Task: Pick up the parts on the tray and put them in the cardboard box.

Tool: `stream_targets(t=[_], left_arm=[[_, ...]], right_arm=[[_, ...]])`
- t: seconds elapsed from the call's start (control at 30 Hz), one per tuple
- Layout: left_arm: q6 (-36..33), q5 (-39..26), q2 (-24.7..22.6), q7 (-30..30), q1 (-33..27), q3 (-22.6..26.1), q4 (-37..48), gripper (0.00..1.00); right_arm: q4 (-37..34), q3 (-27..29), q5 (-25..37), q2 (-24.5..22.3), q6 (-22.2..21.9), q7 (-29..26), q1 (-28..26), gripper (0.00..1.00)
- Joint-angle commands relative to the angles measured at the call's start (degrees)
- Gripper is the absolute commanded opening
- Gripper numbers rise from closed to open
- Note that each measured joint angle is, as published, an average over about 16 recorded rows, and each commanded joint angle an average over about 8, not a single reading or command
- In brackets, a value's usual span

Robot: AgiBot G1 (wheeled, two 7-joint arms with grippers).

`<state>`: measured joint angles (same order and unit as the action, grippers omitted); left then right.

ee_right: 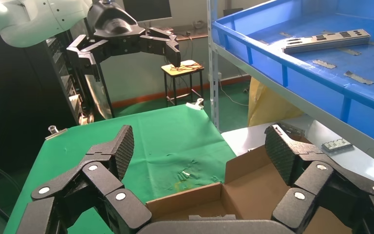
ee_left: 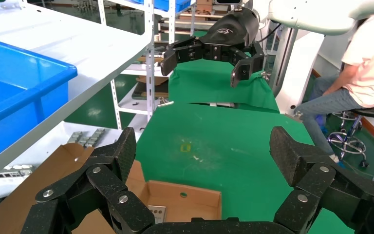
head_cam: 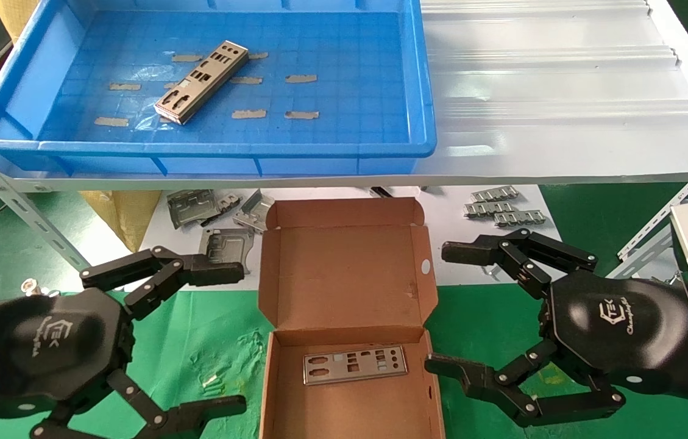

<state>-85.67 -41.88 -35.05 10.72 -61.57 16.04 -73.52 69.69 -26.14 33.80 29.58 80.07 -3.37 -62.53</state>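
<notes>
Parts point(head_cam: 202, 82) are lying stacked in the tray point(head_cam: 423, 97), up on the raised surface point(head_cam: 563, 91), with the long axis running diagonally, far end toward the right. One plate point(head_cam: 355, 364) is already lying in the box point(head_cam: 350, 268). The stack is sitting ahead and to the left of the box, so the left tool point(head_cam: 212, 338) seems nearer than the right tool point(head_cam: 448, 308). Both tools are hanging wide and holding nothing beside the box.

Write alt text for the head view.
One silver part lies in the open cardboard box, flanked by the open, empty left pincer and right pincer. A stack of parts lies in the blue tray on the shelf behind.
</notes>
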Motion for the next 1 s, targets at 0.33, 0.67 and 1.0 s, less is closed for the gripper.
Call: stream_targets(t=[0.33,0.67,1.0], left_arm=[[0.0,0.0,0.0,0.0,0.0,0.0,0.0,1.0],[0.0,0.0,0.0,0.0,0.0,0.0,0.0,1.0],[0.0,0.0,0.0,0.0,0.0,0.0,0.0,1.0]], right_arm=[[0.0,0.0,0.0,0.0,0.0,0.0,0.0,1.0],[0.0,0.0,0.0,0.0,0.0,0.0,0.0,1.0],[0.0,0.0,0.0,0.0,0.0,0.0,0.0,1.0]])
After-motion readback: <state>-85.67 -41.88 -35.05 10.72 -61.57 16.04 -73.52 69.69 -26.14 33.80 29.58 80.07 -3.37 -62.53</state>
